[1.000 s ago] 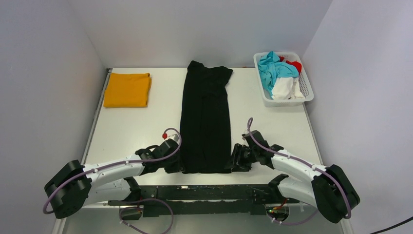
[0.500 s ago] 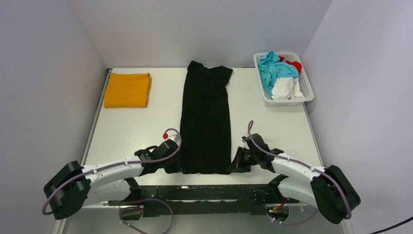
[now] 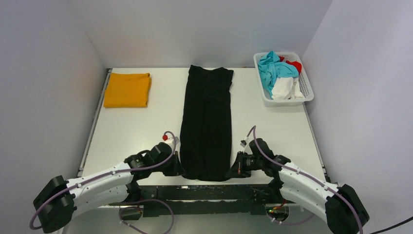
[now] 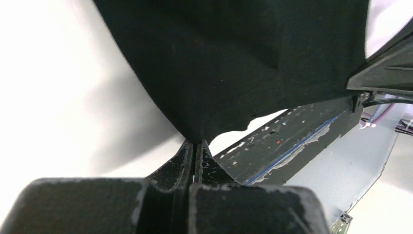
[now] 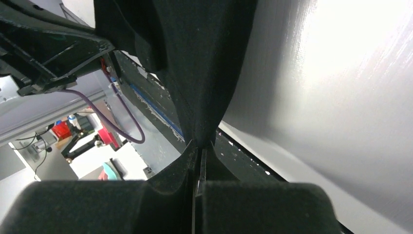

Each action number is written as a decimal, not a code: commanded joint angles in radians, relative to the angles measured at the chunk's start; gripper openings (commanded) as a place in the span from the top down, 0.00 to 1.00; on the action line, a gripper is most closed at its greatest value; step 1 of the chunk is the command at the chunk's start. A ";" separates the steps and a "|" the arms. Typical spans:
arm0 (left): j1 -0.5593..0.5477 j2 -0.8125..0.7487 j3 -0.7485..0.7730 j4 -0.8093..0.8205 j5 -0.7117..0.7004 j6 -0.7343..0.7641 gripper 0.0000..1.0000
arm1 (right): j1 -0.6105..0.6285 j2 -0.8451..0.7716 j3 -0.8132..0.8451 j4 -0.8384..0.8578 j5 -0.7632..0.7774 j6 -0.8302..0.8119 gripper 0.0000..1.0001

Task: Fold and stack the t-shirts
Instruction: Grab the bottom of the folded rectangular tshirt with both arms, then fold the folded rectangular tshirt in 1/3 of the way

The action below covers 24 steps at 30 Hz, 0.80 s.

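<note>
The white basket [image 3: 308, 93] at 1 o'clock has a teal cloth [image 3: 272, 70], a white cloth [image 3: 285, 88] and a bit of red cloth [image 3: 295, 64] piled in it. Compared with a second ago, the black t-shirt [image 3: 207, 122] sits a little closer to 6 o'clock, and both arms have pulled back with it. They're lying low over the worktop [image 3: 136, 126]. The left claw [image 3: 178, 168] and right claw [image 3: 233, 169] are each pinched tight on a near corner of the hem. The folded orange t-shirt [image 3: 127, 89] sits at 11 o'clock.
</note>
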 commanded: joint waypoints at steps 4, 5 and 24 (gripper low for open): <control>0.015 0.013 0.154 -0.005 -0.037 0.090 1.00 | -0.009 0.098 0.207 -0.042 0.068 -0.102 1.00; 0.022 0.021 0.172 0.001 -0.041 0.104 1.00 | -0.015 0.114 0.229 -0.036 0.071 -0.110 1.00; 0.420 0.470 0.607 0.172 -0.033 0.332 1.00 | -0.302 0.592 0.663 0.168 0.119 -0.248 1.00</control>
